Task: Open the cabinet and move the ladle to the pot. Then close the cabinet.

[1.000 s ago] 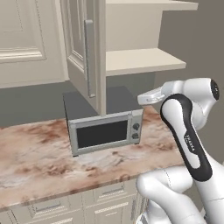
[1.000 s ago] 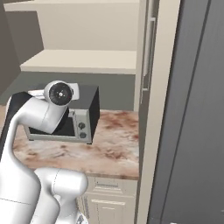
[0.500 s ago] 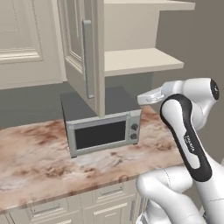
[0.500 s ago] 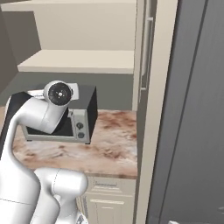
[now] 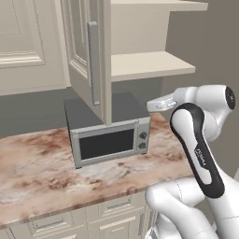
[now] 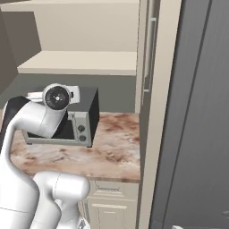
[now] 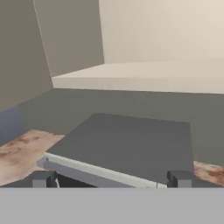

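Cabinet door open, jaws spread wide and empty.

The cabinet hangs above the microwave on the marble countertop, its cream shelf bare. The gripper hovers in front of the microwave, higher than its dark top, fingertips far apart, touching nothing.

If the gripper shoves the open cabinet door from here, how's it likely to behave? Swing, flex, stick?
The cabinet door probably swings freely: it already stands open over the microwave. It looks like a thick raised-panel slab, so likely stiff, not flexing. Its long bar handle looks smooth, so open fingers may slide along it; pushing the flat panel seems safer.
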Controlling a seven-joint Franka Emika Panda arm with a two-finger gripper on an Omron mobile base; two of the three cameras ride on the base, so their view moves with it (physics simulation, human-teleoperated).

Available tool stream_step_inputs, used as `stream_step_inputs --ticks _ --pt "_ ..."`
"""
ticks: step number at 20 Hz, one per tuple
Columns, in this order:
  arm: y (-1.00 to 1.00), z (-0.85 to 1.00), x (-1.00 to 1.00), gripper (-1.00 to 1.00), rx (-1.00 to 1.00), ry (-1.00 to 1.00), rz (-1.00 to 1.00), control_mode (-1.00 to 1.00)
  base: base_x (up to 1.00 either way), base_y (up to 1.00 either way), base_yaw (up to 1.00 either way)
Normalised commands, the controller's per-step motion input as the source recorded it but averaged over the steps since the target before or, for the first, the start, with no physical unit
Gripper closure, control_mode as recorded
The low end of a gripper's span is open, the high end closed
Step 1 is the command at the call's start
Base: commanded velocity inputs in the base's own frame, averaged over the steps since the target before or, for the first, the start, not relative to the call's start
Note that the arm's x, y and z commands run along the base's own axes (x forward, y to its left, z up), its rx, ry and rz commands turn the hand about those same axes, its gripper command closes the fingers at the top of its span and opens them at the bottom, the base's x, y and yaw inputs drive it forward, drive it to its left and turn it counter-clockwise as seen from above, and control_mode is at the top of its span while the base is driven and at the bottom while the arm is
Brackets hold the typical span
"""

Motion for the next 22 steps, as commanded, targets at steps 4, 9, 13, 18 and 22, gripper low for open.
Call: stream_step_inputs --ticks 4,9,13,18,22 --pt "-0.01 0.11 -0.42 -1.0 0.02 -0.08 -0.15 -1.0 0.0 0.0 0.0" --pt "-0.21 0.17 -0.41 -1.0 0.1 -0.02 -0.17 -1.0 0.0 0.0 0.0" --pt "-0.44 0.39 -0.46 -1.0 0.19 0.0 -0.15 -1.0 0.0 0.0 0.0" --pt "-0.18 0.53 -0.3 -1.0 0.15 0.0 -0.11 -1.0 0.0 0.0 0.0" --pt "0.0 0.39 -0.22 -1.0 0.07 -0.02 -0.09 -1.0 0.0 0.0 0.0"
